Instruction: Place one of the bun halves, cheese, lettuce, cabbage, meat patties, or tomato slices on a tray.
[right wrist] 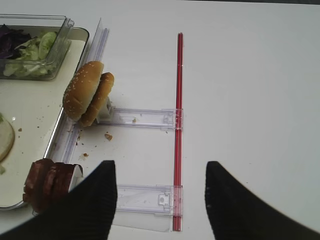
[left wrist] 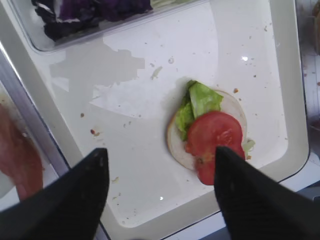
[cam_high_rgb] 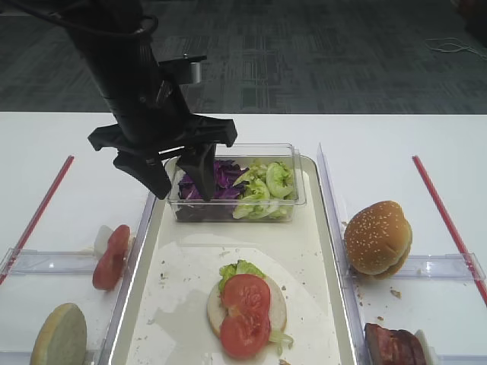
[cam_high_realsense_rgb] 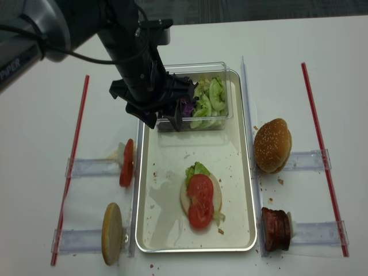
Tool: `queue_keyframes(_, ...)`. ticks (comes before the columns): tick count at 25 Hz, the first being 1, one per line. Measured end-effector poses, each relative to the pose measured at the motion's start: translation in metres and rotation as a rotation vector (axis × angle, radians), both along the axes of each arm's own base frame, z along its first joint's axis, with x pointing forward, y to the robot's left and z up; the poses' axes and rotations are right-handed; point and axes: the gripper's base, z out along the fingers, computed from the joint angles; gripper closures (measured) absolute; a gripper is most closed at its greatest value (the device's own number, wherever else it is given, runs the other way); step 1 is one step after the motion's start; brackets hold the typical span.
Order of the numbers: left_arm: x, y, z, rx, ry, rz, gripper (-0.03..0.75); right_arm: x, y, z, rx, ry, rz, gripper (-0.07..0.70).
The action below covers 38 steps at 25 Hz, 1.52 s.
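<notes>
— What's your left gripper (cam_high_rgb: 181, 179) doing?

— Its jaws stand wide apart with nothing between them, hanging above the far end of the tray (cam_high_rgb: 329, 251), beside the clear box (cam_high_rgb: 298, 199) of cabbage (cam_high_rgb: 221, 181) and lettuce (cam_high_rgb: 262, 188).

— And the right gripper (right wrist: 161, 200)?

— Also spread, holding nothing, over the bare table (right wrist: 250, 90) near the meat patties (right wrist: 47, 184).

— The tomato slices (cam_high_rgb: 246, 312)?

— Two lie on a bun half (cam_high_rgb: 278, 303) with lettuce, mid-tray. The sesame bun (cam_high_rgb: 377, 237) leans outside the right rim.

"PIPER" partly readable on robot arm (cam_high_realsense_rgb: 23, 54)
</notes>
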Motion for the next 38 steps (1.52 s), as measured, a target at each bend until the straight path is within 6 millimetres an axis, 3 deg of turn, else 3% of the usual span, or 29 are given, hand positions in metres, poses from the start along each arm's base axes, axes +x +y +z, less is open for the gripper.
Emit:
queue_keyframes(8,0.01,0.021,-0.002,0.104,-0.045,0.011,0.285,0.0,0.0,0.0,0.0,0.0,0.0,0.225)
queue_keyframes(17,0.037,0.09,-0.003,0.207,-0.077,0.163,0.285,0.0,0.0,0.0,0.0,0.0,0.0,0.225)
queue_keyframes(25,0.048,0.144,-0.003,0.278,-0.085,0.259,0.285,0.0,0.0,0.0,0.002,0.0,-0.001,0.226)
queue_keyframes(32,0.05,0.169,-0.003,0.302,-0.085,0.29,0.289,0.0,0.0,0.0,0.002,0.0,-0.001,0.227)
queue_keyframes(38,0.051,0.177,-0.003,0.305,-0.083,0.309,0.292,0.0,0.0,0.0,0.002,0.0,-0.001,0.227)
